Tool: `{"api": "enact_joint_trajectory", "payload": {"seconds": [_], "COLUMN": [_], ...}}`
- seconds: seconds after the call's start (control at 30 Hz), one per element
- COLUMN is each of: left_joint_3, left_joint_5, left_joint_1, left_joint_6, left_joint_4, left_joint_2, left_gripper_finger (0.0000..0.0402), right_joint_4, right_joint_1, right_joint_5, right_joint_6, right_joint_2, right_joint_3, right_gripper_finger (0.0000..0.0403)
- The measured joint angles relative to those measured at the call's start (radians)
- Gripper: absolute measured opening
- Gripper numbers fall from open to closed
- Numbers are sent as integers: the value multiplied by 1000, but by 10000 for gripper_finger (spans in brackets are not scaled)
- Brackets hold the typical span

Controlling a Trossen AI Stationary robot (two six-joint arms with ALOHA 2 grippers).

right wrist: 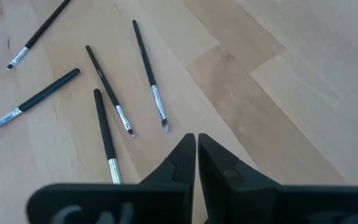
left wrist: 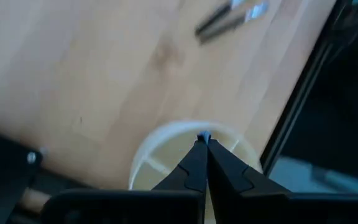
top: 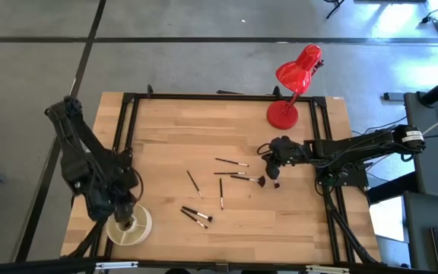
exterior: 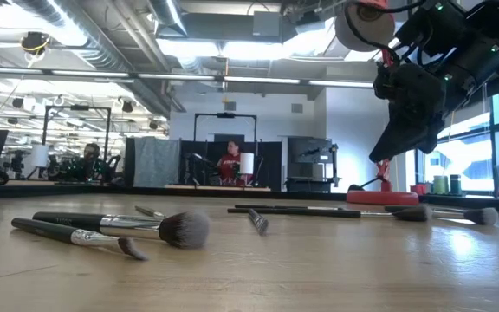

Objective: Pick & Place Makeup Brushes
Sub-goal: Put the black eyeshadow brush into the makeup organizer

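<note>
We're looking down on the pale wooden desk [top: 166, 144] with its black metal frame, and the thin dark makeup brushes with silvery ferrules [top: 220, 186] lie scattered flat across its middle, well apart from both edges. Over at the near left corner we see the left tool [top: 125, 221] hanging right above a round cream-coloured holder [top: 140, 228]; its fingers are pressed fully together, and from its own wrist camera we see a tiny blue speck at the tips, too small for us to name. The holder's pale rim [left wrist: 166, 134] curves just under those tips. On the other side, the right tool [top: 275, 181] hovers above the desk just right of the brush group, fingers nearly together with only a thin slit between them, and nothing gripped that we can see. From its wrist we catch several brushes [right wrist: 107, 93] lying on the wood ahead of it. A glossy red desk lamp [top: 293, 84] stands at the far edge.
</note>
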Motion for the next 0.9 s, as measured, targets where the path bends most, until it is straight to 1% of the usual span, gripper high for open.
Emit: {"api": "enact_joint_trajectory", "payload": {"seconds": [0.07, 0.17, 0.3, 0.5, 0.7, 0.77, 0.83, 0.9], "left_joint_3": [0, 0, -1, -1, -1, -1, -1, -1], "left_joint_5": [24, 43, 44, 28, -41, -94, -219, -340], "left_joint_1": [-13, -26, -28, -27, -8, 19, 62, 130], "left_joint_6": [-6, -54, -139, -180, -163, -116, -22, 116], "left_joint_4": [1, 2, 6, 11, 9, -6, -24, -28], "left_joint_2": [32, 63, 72, 62, 44, 27, 15, 13], "left_gripper_finger": [3, 4, 14, 58, 105, 117, 125, 131], "right_joint_4": [2, 2, 2, 45, 84, 92, 107, 127], "right_joint_1": [0, 0, 0, 0, 0, 0, -1, -5], "right_joint_5": [0, 0, 1, 1, 0, 2, 2, 0], "right_joint_6": [-2, -8, -10, -27, -52, -58, -69, -79], "right_joint_2": [0, 0, 0, 0, 0, 0, 0, 0], "right_joint_3": [0, 0, 0, 0, 0, 0, 0, 0], "right_gripper_finger": [20, 20, 20, 20, 20, 20, 20, 20]}}
